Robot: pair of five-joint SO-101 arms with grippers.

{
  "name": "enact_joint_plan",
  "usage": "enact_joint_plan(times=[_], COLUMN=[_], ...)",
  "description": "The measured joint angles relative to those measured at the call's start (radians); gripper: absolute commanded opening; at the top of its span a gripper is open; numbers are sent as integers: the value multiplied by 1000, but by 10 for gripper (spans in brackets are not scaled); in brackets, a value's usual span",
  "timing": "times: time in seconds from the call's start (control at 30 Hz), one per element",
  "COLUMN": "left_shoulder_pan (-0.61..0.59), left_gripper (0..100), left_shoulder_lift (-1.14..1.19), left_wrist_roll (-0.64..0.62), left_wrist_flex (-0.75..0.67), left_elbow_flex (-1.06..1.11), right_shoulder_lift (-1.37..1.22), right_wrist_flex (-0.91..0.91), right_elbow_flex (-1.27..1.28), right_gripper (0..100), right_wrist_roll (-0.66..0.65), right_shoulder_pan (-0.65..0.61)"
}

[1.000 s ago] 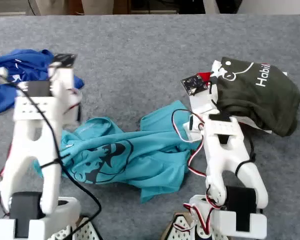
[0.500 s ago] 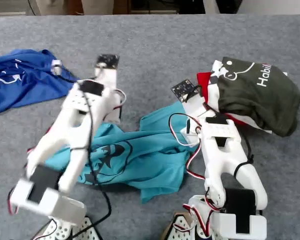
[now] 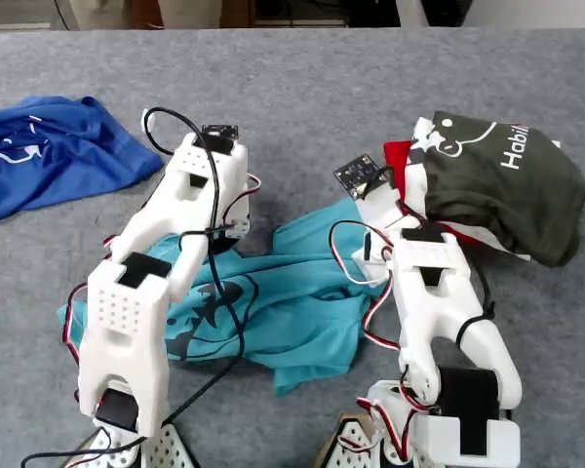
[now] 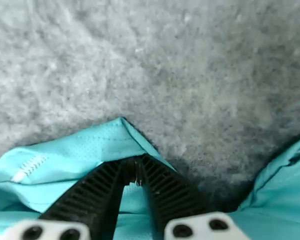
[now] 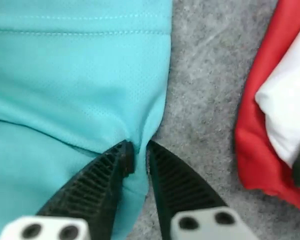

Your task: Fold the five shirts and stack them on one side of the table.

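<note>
A crumpled teal shirt point(image 3: 283, 302) lies in the middle of the grey table. My left gripper point(image 4: 136, 172) is down at its far edge, shut on a folded corner of the teal fabric point(image 4: 65, 150); in the high view the left arm point(image 3: 210, 185) stands over that spot. My right gripper point(image 5: 140, 147) is shut on a pinch of the teal shirt point(image 5: 75, 75) at its right edge, close to the stack. A blue shirt point(image 3: 49, 156) lies unfolded at the far left. Folded shirts are stacked at the right, a dark green one point(image 3: 497, 185) on top.
Red cloth point(image 5: 260, 125) and white cloth point(image 5: 285, 115) of the stack lie just beside my right gripper. The right arm point(image 3: 429, 273) rises from the near edge of the table. Bare grey table point(image 3: 302, 97) stretches across the far side.
My left arm has swung right, from beside the blue shirt to the teal shirt's far edge. The right arm has shifted slightly left.
</note>
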State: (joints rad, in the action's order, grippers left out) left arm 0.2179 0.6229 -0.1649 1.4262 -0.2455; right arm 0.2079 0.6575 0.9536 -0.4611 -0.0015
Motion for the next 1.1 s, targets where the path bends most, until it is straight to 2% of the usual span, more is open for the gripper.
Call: enact_joint_plan(times=[0.17, 0.53, 0.67, 0.8, 0.97, 1.1], left_shoulder_pan=[-80, -397, -476, -489, -413, -358], left_gripper=[19, 19, 20, 21, 25, 145], left_shoulder_lift=[12, 28, 28, 29, 29, 29], left_wrist_roll=[0, 5, 5, 5, 3, -64], left_wrist_flex=[8, 8, 8, 37, 189, 278], left_elbow_flex=[-51, -176, -210, -219, -296, -430], right_shoulder_lift=[0, 0, 0, 0, 0, 0], right_wrist_flex=[0, 0, 0, 0, 0, 0], right_elbow_flex=[0, 0, 0, 0, 0, 0], right_gripper=[58, 58, 58, 58, 58, 58], right_wrist_roll=[0, 0, 0, 0, 0, 0], right_shoulder_pan=[0, 0, 0, 0, 0, 0])
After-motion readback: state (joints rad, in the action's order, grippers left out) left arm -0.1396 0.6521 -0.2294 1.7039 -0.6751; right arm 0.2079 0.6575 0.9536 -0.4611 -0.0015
